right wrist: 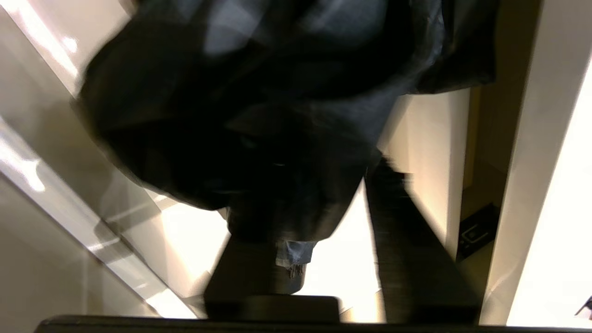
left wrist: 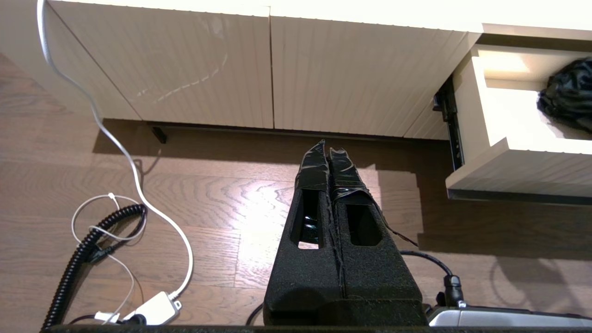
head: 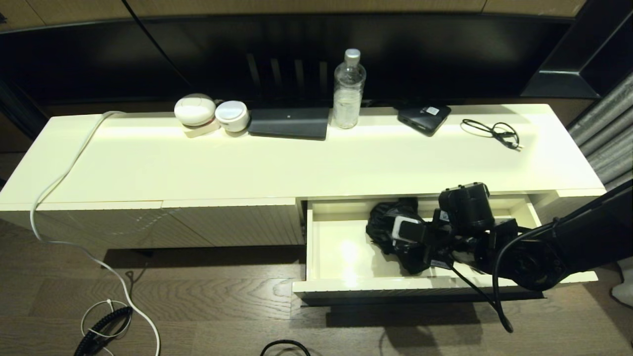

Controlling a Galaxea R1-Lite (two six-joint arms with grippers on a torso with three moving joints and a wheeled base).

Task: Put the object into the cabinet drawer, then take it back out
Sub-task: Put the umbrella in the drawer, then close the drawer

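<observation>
The cabinet drawer point(head: 395, 285) stands pulled out at the right of the cream cabinet. Its ribbed front point(left wrist: 513, 169) and bright interior point(right wrist: 344, 263) also show in the wrist views. The black umbrella point(head: 382, 220) lies inside it, towards the back point(left wrist: 568, 92). My right gripper point(head: 393, 236) reaches down into the drawer at the umbrella. Its fingers point(right wrist: 409, 231) stand apart, with the umbrella's fabric point(right wrist: 249, 115) bunched between and over them and the handle end close to the wrist. My right gripper point(right wrist: 314, 185) is open. My left gripper point(left wrist: 327, 149) hangs shut and empty over the wooden floor.
On the cabinet top stand a clear bottle point(head: 349, 89), a small black box point(head: 424, 117), a cable loop point(head: 492, 131), a flat black device point(head: 289, 122) and two white round things point(head: 195, 110). A white cord point(head: 74, 163) runs down to the floor cables point(left wrist: 92, 240).
</observation>
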